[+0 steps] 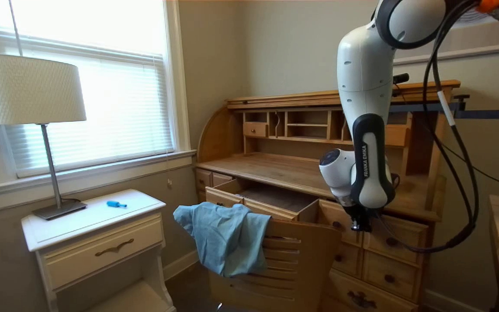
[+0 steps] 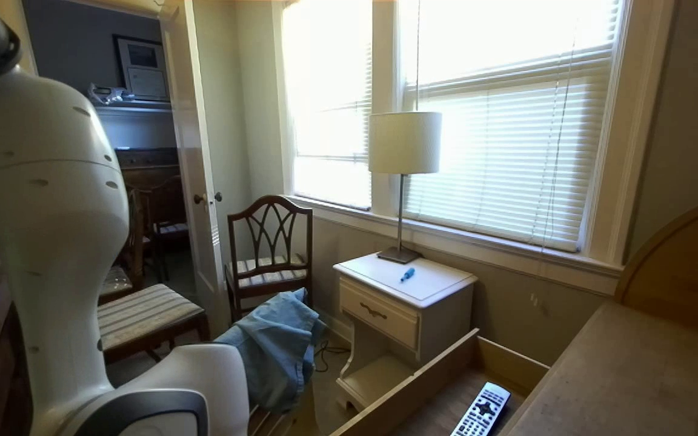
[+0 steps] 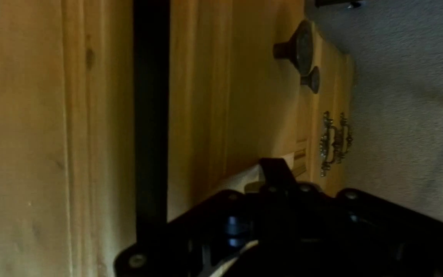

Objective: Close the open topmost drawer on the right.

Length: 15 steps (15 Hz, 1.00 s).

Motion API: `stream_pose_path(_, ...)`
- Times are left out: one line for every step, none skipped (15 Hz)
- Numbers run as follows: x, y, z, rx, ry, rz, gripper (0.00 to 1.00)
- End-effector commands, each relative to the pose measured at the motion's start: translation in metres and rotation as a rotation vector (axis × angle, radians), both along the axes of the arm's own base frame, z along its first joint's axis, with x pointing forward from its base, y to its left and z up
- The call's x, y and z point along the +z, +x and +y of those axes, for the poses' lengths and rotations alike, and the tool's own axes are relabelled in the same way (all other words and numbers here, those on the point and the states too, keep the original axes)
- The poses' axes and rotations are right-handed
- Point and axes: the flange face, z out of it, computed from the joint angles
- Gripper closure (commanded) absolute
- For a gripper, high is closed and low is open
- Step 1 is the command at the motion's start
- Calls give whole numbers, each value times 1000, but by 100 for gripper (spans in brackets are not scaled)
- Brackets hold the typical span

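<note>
Grey-beige wall (image 1: 293,47) backs a roll-top oak desk (image 1: 275,167); its wide centre drawer (image 1: 267,208) is pulled out but is not the item under task. Subject drawer (image 3: 252,88), with one dark knob (image 3: 302,48) on its front, lies below the desktop edge (image 3: 102,134) on the right side; a dark gap between the two suggests it is ajar, extent not determinable. Gripper (image 1: 361,225) is positioned at the right-hand drawer fronts, fingers (image 3: 277,173) apparently pressed together, nothing seen between them. Contact with the wood cannot be confirmed. Step in hand is judged to be the push. Next move calls for steady inward pressure on the flat of the front, clear of the knob, until it sits flush.
</note>
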Motion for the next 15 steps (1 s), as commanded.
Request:
stream_pose_path(-8, 8, -15, -15, -183, -54, 100)
stream_pose_path(-9, 7, -19, -23, -223, -67, 100)
stream_pose_path(-12, 7, -23, -30, -263, -78, 100)
stream_pose_path(-15, 8, -26, -38, -302, -89, 100)
stream_pose_path(-19, 4, -27, -50, -335, -91, 100)
stream_pose_path(-24, 6, -27, -61, -367, -93, 100)
stream_pose_path(-26, 2, -28, -75, -400, -92, 100)
stream_pose_path(-27, 2, -24, -88, -430, -82, 100)
stream_pose_path(-24, 4, -16, -94, -403, -80, 100)
stream_pose_path(-22, 7, -12, -101, -373, -89, 100)
stream_pose_path(-16, 9, -9, -107, -341, -96, 100)
stream_pose_path(-9, 10, -9, -115, -329, -106, 100)
stream_pose_path(1, 12, -10, -125, -287, -114, 100)
stream_pose_path(11, 15, -11, -124, -251, -123, 100)
stream_pose_path(20, 15, -13, -116, -207, -131, 100)
